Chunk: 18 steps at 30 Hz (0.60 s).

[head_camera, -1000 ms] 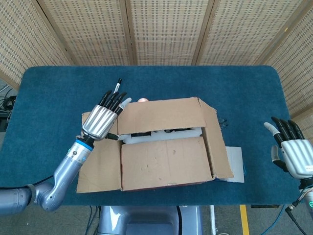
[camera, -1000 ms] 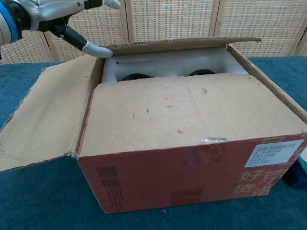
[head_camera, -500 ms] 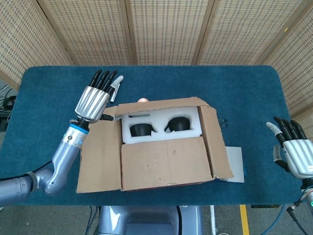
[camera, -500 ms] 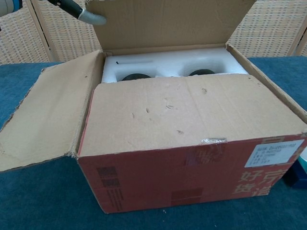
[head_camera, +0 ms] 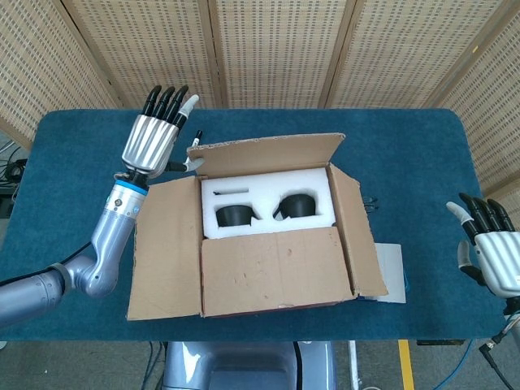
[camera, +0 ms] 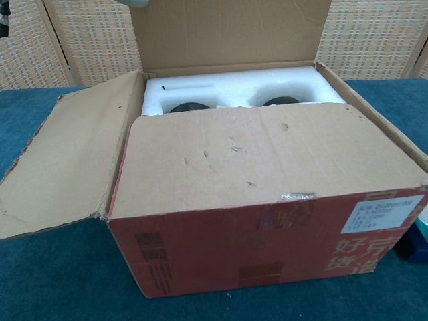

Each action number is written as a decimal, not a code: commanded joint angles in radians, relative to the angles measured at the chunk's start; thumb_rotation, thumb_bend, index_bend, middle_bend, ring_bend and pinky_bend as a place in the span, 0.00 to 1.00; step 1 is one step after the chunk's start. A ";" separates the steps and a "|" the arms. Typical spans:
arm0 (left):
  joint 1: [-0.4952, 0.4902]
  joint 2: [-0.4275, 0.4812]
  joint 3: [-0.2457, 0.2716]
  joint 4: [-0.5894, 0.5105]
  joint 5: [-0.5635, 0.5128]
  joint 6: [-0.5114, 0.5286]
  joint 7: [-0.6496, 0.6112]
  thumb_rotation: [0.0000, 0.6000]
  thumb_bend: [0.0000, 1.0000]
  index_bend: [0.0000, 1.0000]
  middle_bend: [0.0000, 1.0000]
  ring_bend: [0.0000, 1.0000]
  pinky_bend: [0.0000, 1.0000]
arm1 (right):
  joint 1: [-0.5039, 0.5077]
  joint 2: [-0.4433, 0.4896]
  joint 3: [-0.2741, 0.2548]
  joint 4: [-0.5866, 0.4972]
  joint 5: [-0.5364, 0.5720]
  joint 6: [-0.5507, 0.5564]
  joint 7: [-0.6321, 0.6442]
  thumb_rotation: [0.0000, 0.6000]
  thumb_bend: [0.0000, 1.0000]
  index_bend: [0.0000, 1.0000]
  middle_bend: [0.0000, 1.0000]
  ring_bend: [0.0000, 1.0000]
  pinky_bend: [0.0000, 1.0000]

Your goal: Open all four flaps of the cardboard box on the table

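Observation:
The cardboard box point(head_camera: 276, 268) point(camera: 267, 221) stands mid-table. Its far flap point(head_camera: 264, 158) point(camera: 231, 30) is raised and leaning back. The left flap point(head_camera: 162, 244) point(camera: 60, 160) lies spread outward. The right flap point(head_camera: 357, 236) point(camera: 374, 114) slants outward. The near flap point(head_camera: 276, 268) point(camera: 267, 157) still lies flat over the front half. Inside, white foam point(head_camera: 264, 191) point(camera: 234, 87) holds two dark round items point(head_camera: 236, 215). My left hand point(head_camera: 154, 138) is raised at the far flap's left corner, fingers spread, thumb by the flap's edge. My right hand point(head_camera: 491, 248) hovers open off the table's right edge.
A white sheet point(head_camera: 390, 272) lies on the blue table point(head_camera: 422, 162) right of the box. A dark blue object point(camera: 418, 241) sits by the box's right side. A marker point(head_camera: 195, 140) lies near my left hand. Perforated panels stand behind.
My left hand lifted the far flap from nearly flat to raised and leaning back, moving up and away. The foam and dark items came into sight. The right hand barely moved.

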 commanded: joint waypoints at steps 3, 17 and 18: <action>-0.038 -0.058 -0.005 0.103 0.004 -0.023 -0.008 0.50 0.17 0.00 0.00 0.00 0.00 | -0.007 0.003 -0.002 -0.005 -0.002 0.008 -0.002 1.00 0.78 0.10 0.03 0.00 0.00; -0.089 -0.147 -0.011 0.269 -0.103 -0.062 0.108 0.50 0.17 0.00 0.00 0.00 0.00 | -0.014 0.008 -0.003 -0.014 0.003 0.013 -0.007 1.00 0.78 0.10 0.03 0.00 0.00; -0.089 -0.147 -0.012 0.270 -0.110 -0.064 0.109 0.50 0.17 0.00 0.00 0.00 0.00 | -0.014 0.009 -0.002 -0.014 0.004 0.013 -0.006 1.00 0.78 0.10 0.03 0.00 0.00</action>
